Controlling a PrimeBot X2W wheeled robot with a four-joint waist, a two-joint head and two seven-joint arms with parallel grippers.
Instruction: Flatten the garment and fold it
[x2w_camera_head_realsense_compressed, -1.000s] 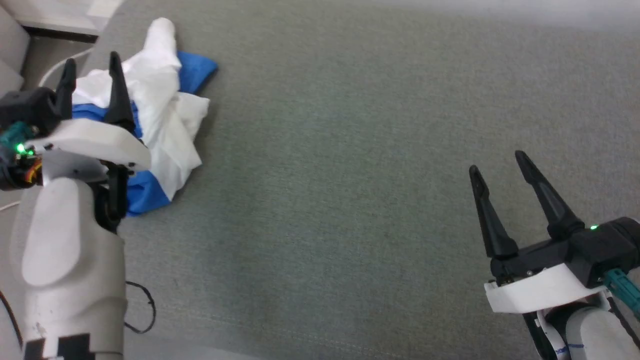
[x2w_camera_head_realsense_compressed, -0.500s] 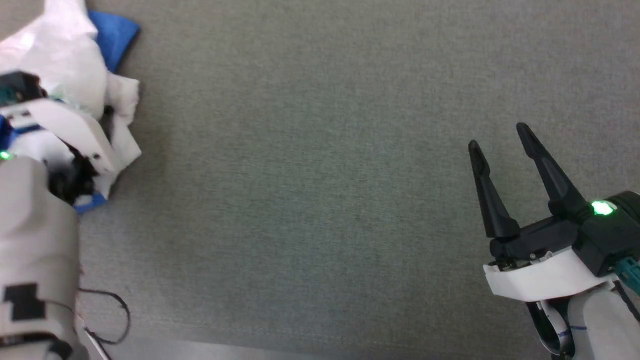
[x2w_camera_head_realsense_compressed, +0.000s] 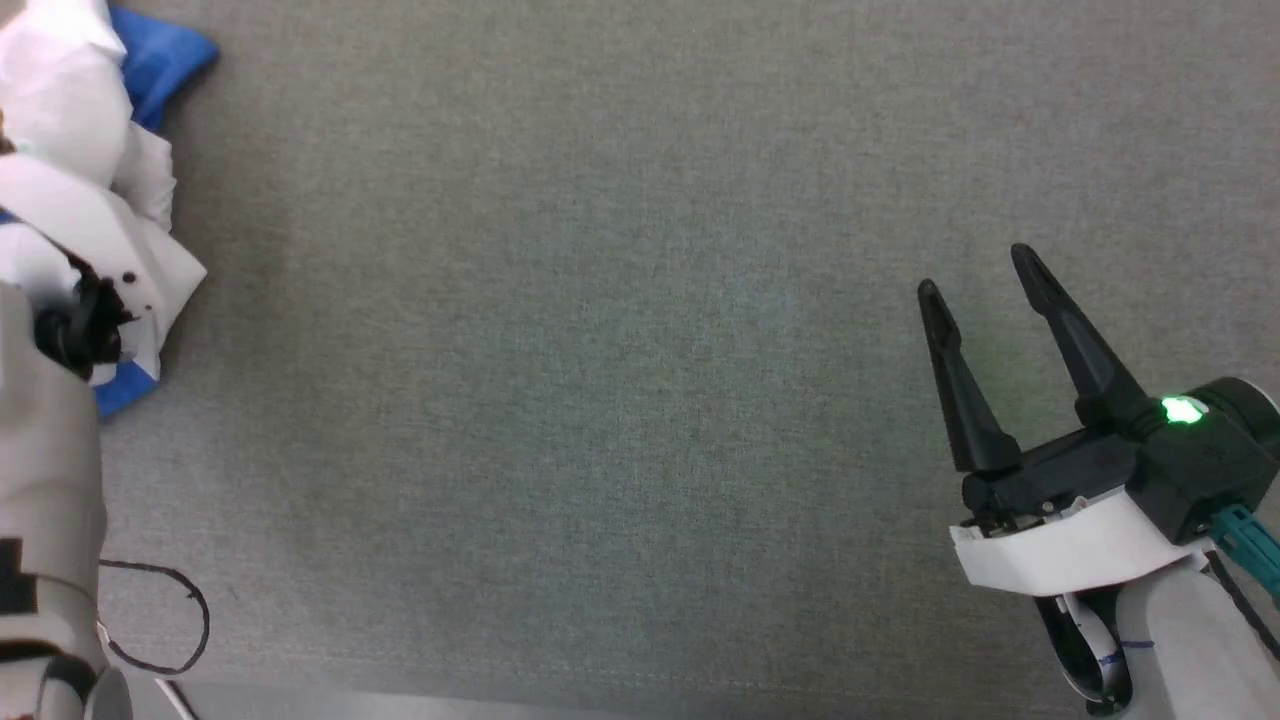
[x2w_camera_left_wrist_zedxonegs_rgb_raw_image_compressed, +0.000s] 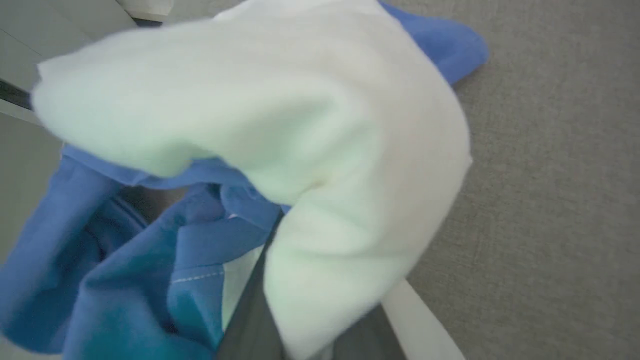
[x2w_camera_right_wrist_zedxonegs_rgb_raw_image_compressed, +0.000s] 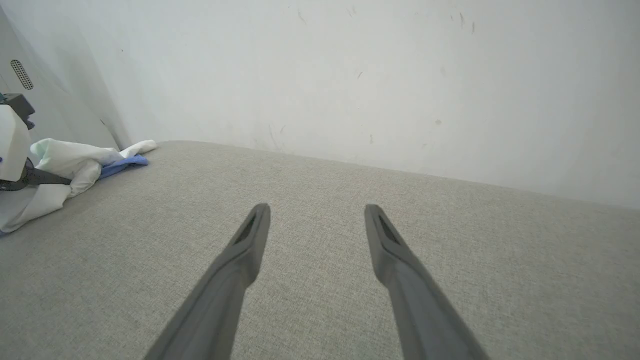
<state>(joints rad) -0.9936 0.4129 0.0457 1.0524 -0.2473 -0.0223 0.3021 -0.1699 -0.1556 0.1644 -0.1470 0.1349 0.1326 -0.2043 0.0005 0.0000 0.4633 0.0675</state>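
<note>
The garment (x2w_camera_head_realsense_compressed: 70, 110) lies crumpled at the far left edge of the grey surface, white body on top with blue sleeve showing behind and below. In the left wrist view the garment (x2w_camera_left_wrist_zedxonegs_rgb_raw_image_compressed: 300, 125) drapes over my left gripper, and white cloth runs down between the two dark fingers (x2w_camera_left_wrist_zedxonegs_rgb_raw_image_compressed: 250, 310). Their tips are buried in fabric. The right wrist view shows the left gripper (x2w_camera_right_wrist_zedxonegs_rgb_raw_image_compressed: 50, 179) pinching into the white heap of the garment (x2w_camera_right_wrist_zedxonegs_rgb_raw_image_compressed: 75, 160). My right gripper (x2w_camera_head_realsense_compressed: 975, 270) stands open over bare surface at the lower right, fingers (x2w_camera_right_wrist_zedxonegs_rgb_raw_image_compressed: 240, 260) spread with nothing between them.
The grey fabric surface (x2w_camera_head_realsense_compressed: 600, 400) stretches wide between the two arms. A white wall (x2w_camera_right_wrist_zedxonegs_rgb_raw_image_compressed: 350, 75) rises behind its far edge. A black cable loop (x2w_camera_head_realsense_compressed: 150, 620) hangs by my left forearm near the surface's front edge (x2w_camera_head_realsense_compressed: 400, 700).
The head camera has swung, so the garment now sits at the picture's left edge. My left gripper went from open above the garment down into its folds. The right gripper has barely moved.
</note>
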